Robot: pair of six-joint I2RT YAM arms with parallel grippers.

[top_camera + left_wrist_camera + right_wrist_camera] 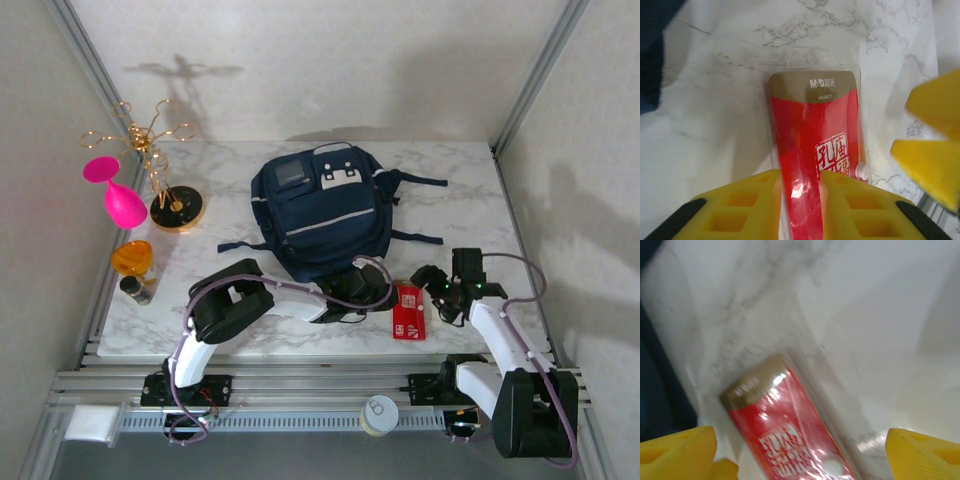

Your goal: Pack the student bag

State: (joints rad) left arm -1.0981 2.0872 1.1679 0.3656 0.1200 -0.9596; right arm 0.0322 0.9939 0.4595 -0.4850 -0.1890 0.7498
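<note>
Left arm: stretched low toward the right, left gripper (800, 200) narrowed above a flat red packet (812, 125) in glossy clear plastic with a brown header. Right arm: bent over the same packet, right gripper (800, 450) spread wide. Student bag (320, 215): soft navy fabric, flat on the marbled table (470, 200) just beyond the left gripper.

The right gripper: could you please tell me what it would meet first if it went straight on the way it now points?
Most likely the red packet lying flat on the marble table, straight ahead of the open right gripper; the gap to it is hard to judge.
</note>
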